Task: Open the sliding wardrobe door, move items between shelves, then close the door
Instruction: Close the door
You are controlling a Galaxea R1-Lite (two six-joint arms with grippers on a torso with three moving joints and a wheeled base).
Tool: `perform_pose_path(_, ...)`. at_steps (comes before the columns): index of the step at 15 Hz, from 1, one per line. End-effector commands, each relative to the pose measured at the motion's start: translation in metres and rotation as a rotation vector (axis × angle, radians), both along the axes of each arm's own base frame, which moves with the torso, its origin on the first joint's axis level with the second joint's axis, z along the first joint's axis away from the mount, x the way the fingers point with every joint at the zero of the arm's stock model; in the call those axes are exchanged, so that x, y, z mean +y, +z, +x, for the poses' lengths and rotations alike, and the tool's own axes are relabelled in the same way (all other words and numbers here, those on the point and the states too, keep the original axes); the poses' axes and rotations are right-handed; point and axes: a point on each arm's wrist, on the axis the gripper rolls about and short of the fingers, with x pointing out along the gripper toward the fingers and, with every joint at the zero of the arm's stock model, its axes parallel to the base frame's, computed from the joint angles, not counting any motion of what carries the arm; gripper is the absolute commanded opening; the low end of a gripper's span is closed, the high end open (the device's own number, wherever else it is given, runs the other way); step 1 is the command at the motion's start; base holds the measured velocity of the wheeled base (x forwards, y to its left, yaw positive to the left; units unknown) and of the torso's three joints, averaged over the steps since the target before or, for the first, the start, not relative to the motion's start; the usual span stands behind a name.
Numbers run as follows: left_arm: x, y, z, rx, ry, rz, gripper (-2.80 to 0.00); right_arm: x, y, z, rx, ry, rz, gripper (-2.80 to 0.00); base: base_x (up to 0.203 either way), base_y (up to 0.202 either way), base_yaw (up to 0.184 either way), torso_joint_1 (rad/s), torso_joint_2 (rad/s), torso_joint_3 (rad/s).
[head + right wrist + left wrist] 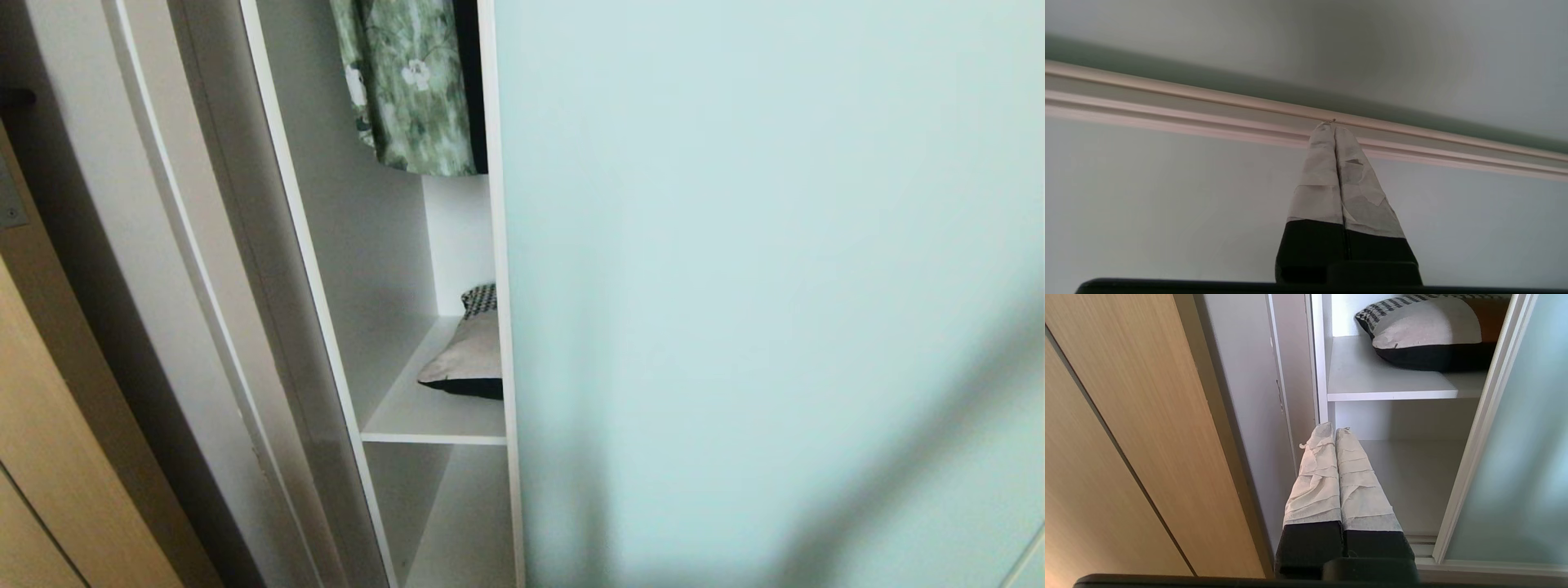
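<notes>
A home bedroom: wardrobe with frosted sliding door, hanging floral garment, cushion on a shelf

The sliding wardrobe door is frosted pale blue-green. Left of it, the cushion shows beige-grey, houndstooth and navy; the dress is green-floral.

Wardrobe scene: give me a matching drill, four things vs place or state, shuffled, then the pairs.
Things:
1. cushion
2. sliding wardrobe door
3. green floral garment
4. left claw

Places or states:
A. hanging above the upper shelf
B. shut, holding nothing, low in front of the open gap
C. lying on the upper shelf
D. frosted pale blue-green, covering most of the wardrobe, gap left at one side

Pairs: 1-C, 2-D, 3-A, 4-B
</notes>
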Motion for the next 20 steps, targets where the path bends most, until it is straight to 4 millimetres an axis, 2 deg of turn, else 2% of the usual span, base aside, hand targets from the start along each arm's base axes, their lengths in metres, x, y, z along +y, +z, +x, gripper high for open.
perform_pose_path(1, 0.000, 0.000, 0.000, 0.001, 0.000, 0.000, -2.80, -0.005, -0.020, 0.014, 0.015, 0.031, 0.050, -2.80, 0.000, 0.000, 0.000, 0.000, 0.00, 0.000)
perform_pose_path(5, 0.000, 0.000, 0.000, 0.002, 0.000, 0.000, -2.80, 0.001, -0.029, 0.033, 0.025, 0.075, 0.070, -2.80, 0.000, 0.000, 0.000, 0.000, 0.00, 0.000)
perform_pose_path(11, 0.000, 0.000, 0.000, 0.000, 0.000, 0.000, -2.80, -0.008, -0.054, 0.045, 0.046, 0.083, 0.099, -2.80, 0.000, 0.000, 0.000, 0.000, 0.00, 0.000)
perform_pose_path(16, 0.000, 0.000, 0.000, 0.001, 0.001, 0.000, -2.80, -0.009, -0.054, 0.047, 0.037, 0.085, 0.082, -2.80, 0.000, 0.000, 0.000, 0.000, 0.00, 0.000)
perform_pose_path(20, 0.000, 0.000, 0.000, 0.001, 0.000, 0.000, -2.80, 0.005, -0.044, 0.046, 0.041, 0.104, 0.094, -2.80, 0.000, 0.000, 0.000, 0.000, 0.00, 0.000)
